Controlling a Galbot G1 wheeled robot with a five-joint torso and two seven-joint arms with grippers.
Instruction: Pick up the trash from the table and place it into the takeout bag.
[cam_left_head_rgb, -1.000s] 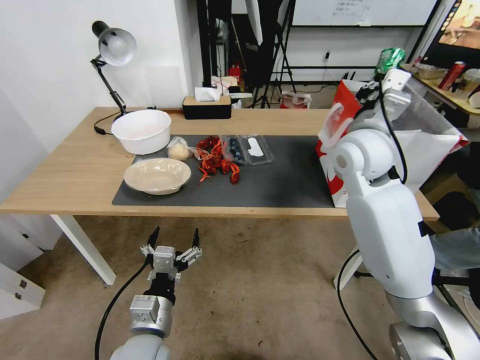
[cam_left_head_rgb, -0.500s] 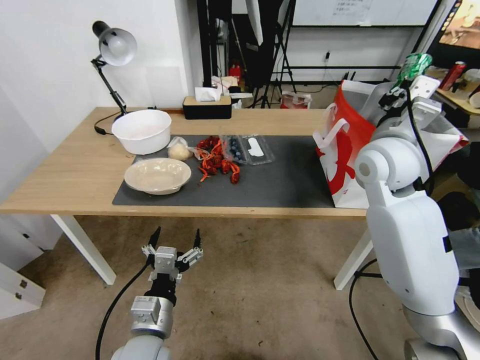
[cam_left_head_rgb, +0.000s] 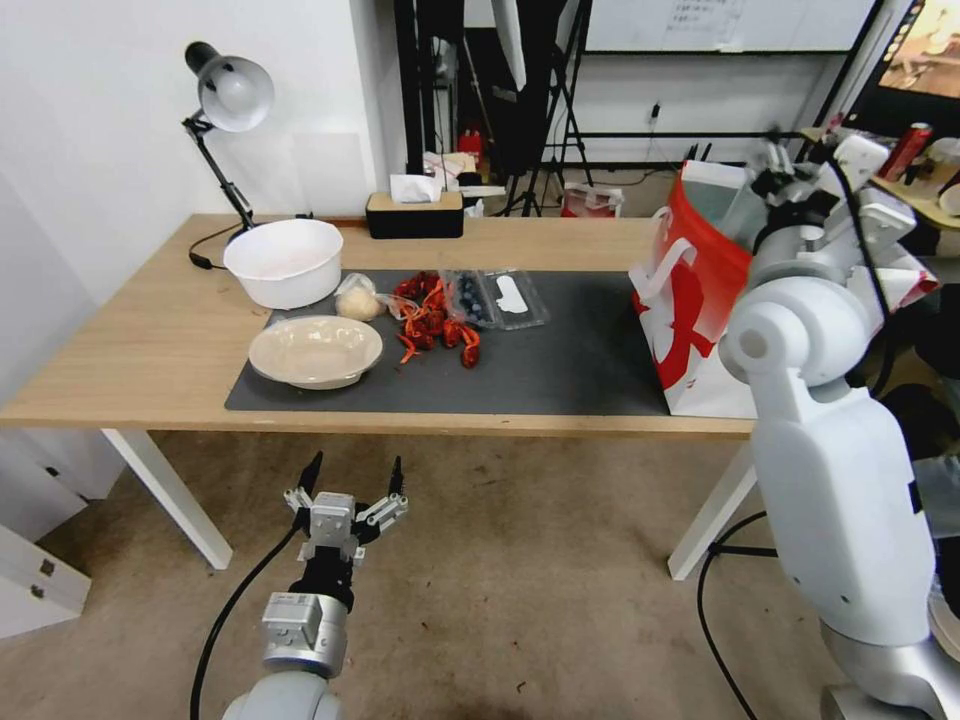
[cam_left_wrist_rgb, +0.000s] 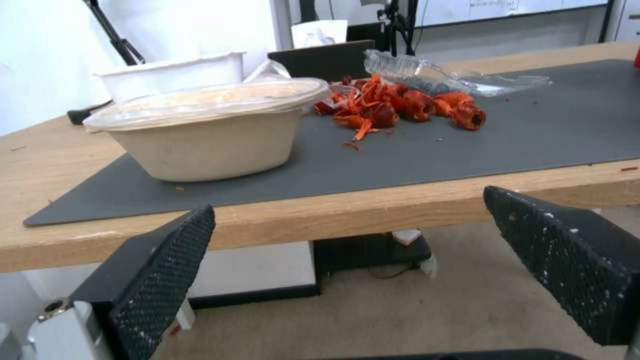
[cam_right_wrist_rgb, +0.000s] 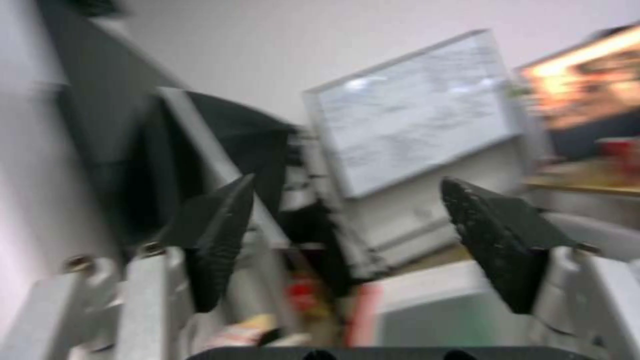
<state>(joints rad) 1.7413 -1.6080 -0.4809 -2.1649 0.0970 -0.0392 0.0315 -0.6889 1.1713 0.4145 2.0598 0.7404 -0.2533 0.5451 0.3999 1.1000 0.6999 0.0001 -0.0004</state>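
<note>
On the dark mat (cam_left_head_rgb: 560, 370) of the table (cam_left_head_rgb: 120, 340) lies the trash: a shallow beige dish (cam_left_head_rgb: 314, 351) (cam_left_wrist_rgb: 207, 135), a small bagged beige lump (cam_left_head_rgb: 356, 298), red shell scraps (cam_left_head_rgb: 432, 318) (cam_left_wrist_rgb: 400, 105) and a clear plastic box (cam_left_head_rgb: 495, 297). The takeout bag (cam_left_head_rgb: 690, 300), white with red panels, stands at the table's right end. My right gripper (cam_left_head_rgb: 782, 170) (cam_right_wrist_rgb: 347, 185) hangs over the bag's mouth, open, with nothing between its fingers. Below the table's front edge, my left gripper (cam_left_head_rgb: 350, 480) (cam_left_wrist_rgb: 347, 202) waits open, facing the dish.
A white bowl (cam_left_head_rgb: 283, 262), a desk lamp (cam_left_head_rgb: 228, 95) and a tissue box (cam_left_head_rgb: 414, 212) stand along the back of the table. Tripods and shelving crowd the room behind. A second table with a red can (cam_left_head_rgb: 905, 150) is at the far right.
My right arm has swung rightward over the bag. The crushed green can it held is gone from its fingers, which now stand open. The left arm has not moved.
</note>
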